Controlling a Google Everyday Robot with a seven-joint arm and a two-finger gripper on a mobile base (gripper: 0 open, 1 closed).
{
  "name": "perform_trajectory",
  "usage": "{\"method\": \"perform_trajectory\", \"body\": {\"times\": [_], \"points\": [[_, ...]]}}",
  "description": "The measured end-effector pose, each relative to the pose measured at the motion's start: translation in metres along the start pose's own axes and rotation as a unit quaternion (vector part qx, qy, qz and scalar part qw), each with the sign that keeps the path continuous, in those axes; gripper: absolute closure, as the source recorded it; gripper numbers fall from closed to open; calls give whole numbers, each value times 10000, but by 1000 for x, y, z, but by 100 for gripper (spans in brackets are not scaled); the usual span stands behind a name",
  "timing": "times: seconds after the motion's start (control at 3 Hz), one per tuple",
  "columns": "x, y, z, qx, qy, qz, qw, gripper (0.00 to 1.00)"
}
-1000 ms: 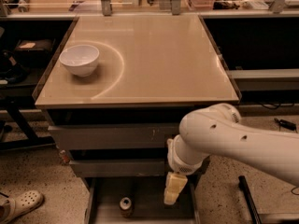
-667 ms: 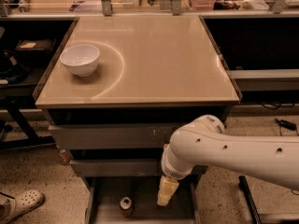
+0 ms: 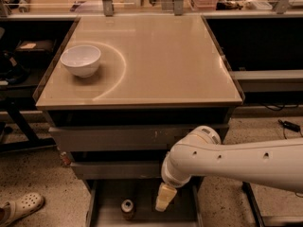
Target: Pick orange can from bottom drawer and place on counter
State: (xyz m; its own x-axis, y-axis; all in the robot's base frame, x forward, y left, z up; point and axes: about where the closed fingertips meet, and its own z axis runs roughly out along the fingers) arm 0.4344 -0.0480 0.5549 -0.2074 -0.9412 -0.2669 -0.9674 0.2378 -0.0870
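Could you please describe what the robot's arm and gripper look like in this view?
The arm is a thick, smooth white tube ending in a rounded housing, with a few small dark dots along its side; no cables show. The gripper is a pale cream, blocky piece below that housing, over the bottom drawer, right of the orange can.

bowl (image 3: 81,59) on tabletop (image 3: 161,56), left side | can (image 3: 127,207) in bottom drawer (image 3: 111,193), under tabletop front | gripper (image 3: 163,198) over drawer, just right of can
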Motion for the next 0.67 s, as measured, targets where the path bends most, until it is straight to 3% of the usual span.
{"method": "perform_trajectory", "body": {"times": [0.33, 0.67], "points": [[0, 0, 0, -1, 0, -1, 10000, 0], [-1, 16, 36, -290, -344, 95, 9989, 0]]}}
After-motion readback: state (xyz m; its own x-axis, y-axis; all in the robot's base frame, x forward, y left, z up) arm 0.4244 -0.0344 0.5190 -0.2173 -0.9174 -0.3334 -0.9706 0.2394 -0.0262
